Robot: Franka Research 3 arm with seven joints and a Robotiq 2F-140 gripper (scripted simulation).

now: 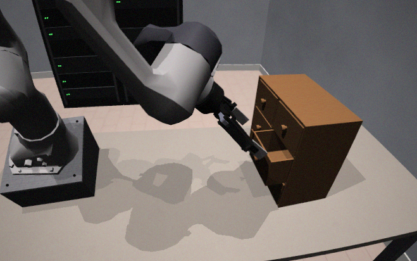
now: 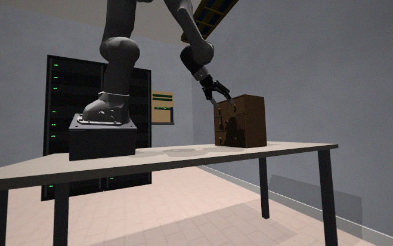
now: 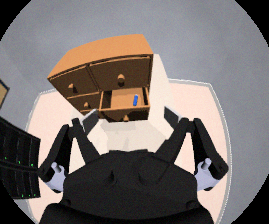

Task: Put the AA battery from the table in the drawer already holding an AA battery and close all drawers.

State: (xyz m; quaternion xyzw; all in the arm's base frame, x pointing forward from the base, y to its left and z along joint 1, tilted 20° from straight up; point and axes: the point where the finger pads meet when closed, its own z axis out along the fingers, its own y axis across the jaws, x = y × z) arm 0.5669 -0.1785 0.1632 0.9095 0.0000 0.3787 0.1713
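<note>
The wooden chest (image 1: 326, 155) (image 2: 256, 122) (image 3: 110, 46) stands upright. Its right middle drawer (image 1: 276, 173) (image 3: 107, 112) is pulled partly out, with its inside visible from above. One blue battery (image 3: 135, 100) lies in that drawer, toward its right side in the wrist view. No second battery can be made out; the drawer's near part is partly hidden behind its front. The other visible drawers look pushed in. My gripper (image 1: 252, 135) (image 2: 223, 102) (image 3: 130, 113) is wide open and empty, above and in front of the open drawer. In the top view one finger overlaps the drawer, and contact cannot be told.
The chest stands on the table (image 1: 371, 201) (image 2: 301, 145), with its drawer fronts toward the arm's base (image 1: 88, 168) (image 2: 101, 141). Knobs stick out from the drawer fronts, including the upper right knob (image 1: 284, 127) (image 3: 121, 79) above the open drawer. A wall rises behind the chest.
</note>
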